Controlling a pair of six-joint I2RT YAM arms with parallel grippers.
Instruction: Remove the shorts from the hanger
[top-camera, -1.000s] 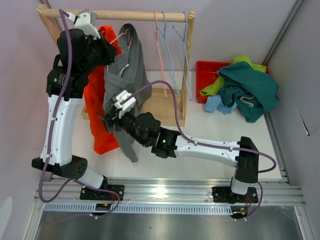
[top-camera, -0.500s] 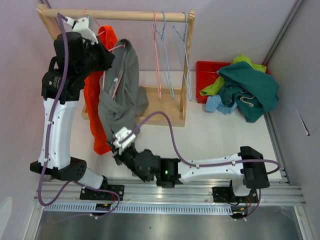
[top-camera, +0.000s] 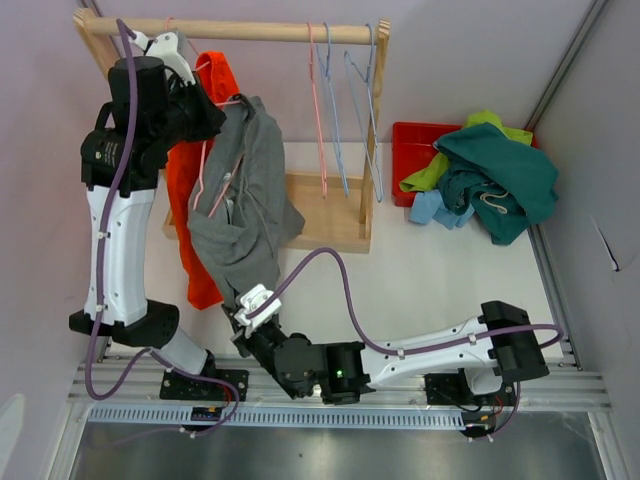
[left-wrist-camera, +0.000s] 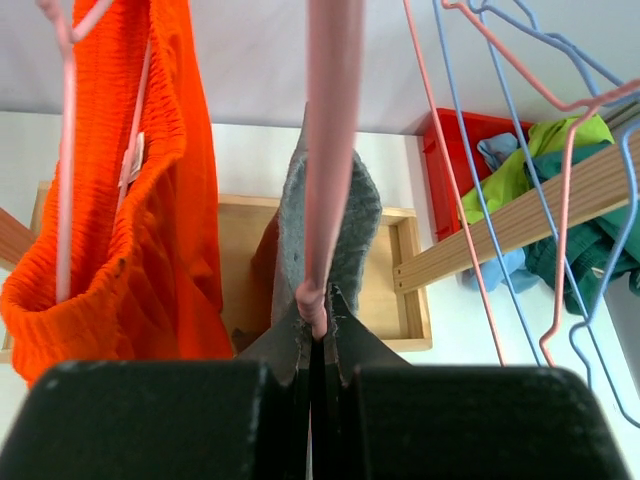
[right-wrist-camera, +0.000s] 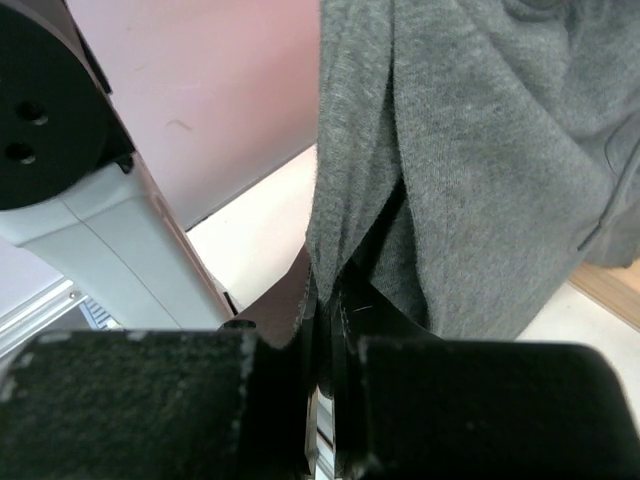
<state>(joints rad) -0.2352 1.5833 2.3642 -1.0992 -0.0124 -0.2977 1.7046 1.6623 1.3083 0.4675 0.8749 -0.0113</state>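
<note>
The grey shorts (top-camera: 245, 200) hang on a pink hanger (top-camera: 222, 180) and are stretched down toward the near table edge. My left gripper (top-camera: 215, 110) is shut on the pink hanger (left-wrist-camera: 330, 150) up near the rail, with the grey shorts (left-wrist-camera: 345, 230) below it. Low at the front, my right gripper (top-camera: 245, 310) is shut on the hem of the grey shorts (right-wrist-camera: 470, 170), the fabric pinched between its jaws (right-wrist-camera: 325, 295). Orange shorts (top-camera: 185, 200) hang on another hanger to the left, also seen in the left wrist view (left-wrist-camera: 160, 230).
A wooden rack rail (top-camera: 270, 30) carries three empty hangers (top-camera: 335, 110) over a wooden base (top-camera: 325, 210). At the back right, a red tray (top-camera: 410, 145) holds teal shorts (top-camera: 500, 175), lime green shorts (top-camera: 425, 172) and light blue shorts (top-camera: 430, 208).
My right gripper shut on the grey shorts' hem and pulled it toward the near edge, stretching the fabric. The left gripper kept hold of the pink hanger, which tilted.
</note>
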